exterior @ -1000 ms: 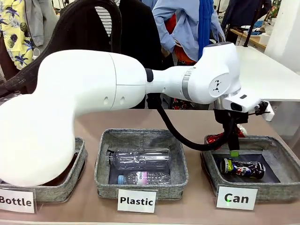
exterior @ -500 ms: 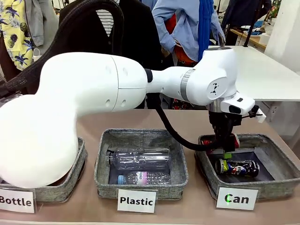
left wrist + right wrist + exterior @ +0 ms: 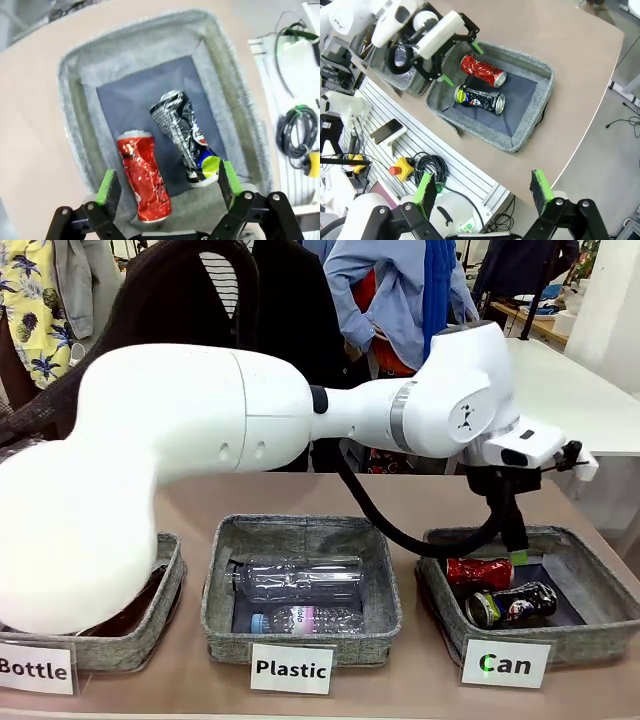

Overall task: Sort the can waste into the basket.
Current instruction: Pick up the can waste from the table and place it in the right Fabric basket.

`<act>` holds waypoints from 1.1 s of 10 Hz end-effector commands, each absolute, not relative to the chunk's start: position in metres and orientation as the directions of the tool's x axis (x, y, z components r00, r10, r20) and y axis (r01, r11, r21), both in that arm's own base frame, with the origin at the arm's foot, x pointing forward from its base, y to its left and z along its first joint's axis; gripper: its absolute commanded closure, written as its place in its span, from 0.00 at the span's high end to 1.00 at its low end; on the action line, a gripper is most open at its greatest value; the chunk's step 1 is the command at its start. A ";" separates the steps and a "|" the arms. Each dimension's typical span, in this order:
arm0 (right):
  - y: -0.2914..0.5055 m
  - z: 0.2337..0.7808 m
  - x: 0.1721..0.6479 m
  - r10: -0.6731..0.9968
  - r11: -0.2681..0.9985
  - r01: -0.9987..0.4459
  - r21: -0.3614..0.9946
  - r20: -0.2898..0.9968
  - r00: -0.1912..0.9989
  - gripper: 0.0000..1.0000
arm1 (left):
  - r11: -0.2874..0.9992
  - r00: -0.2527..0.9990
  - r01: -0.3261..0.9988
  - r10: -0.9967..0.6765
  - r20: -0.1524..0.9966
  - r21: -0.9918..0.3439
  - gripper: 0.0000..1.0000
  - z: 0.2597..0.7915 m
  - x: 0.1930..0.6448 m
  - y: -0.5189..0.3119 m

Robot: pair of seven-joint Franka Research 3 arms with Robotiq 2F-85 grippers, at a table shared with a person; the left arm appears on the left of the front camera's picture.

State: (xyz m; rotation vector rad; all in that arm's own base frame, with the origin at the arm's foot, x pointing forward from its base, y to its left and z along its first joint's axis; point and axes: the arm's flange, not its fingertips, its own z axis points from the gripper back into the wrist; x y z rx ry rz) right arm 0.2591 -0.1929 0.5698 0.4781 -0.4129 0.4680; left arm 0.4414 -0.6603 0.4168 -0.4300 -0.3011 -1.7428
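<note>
Basket first: the square grey woven-fabric bin w/ dark flat bottom and white "Can" label (image 3: 521,580) sits at our right end of the tan table (image 3: 300,495), beside a like grey bin labelled "Plastic" (image 3: 300,585) and, further left, one labelled "Bottle" (image 3: 150,625). Inside it we see two cans lying on their sides: a crushed red aluminium can (image 3: 478,572) toward the back and a crumpled dark printed can w/ a yellow-green end (image 3: 511,604) just in front, close together; can't tell if they touch. Our left gripper (image 3: 167,186) hangs above the basket, jaws spread wide, nothing between the green pads; in the wrist view the red can lies below the gap but well under it, not gripped. Our right gripper (image 3: 482,192) is off past the table edge, high up, also fully spread and empty. We judge the sorting largely done, maybe complete: both visible cans are in the right bin, and we spot no loose can on the table. The clear plastic bottles (image 3: 300,580) in the middle bin aren't our job. What's left, prob.: pull the left arm clear, unless more waste gets handed over.
</note>
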 end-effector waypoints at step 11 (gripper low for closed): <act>0.059 0.558 0.361 0.009 0.530 -0.226 0.817 0.261 0.965 1.00 | 0.180 0.667 0.742 -0.290 0.686 -0.646 1.00 0.564 0.414 -0.237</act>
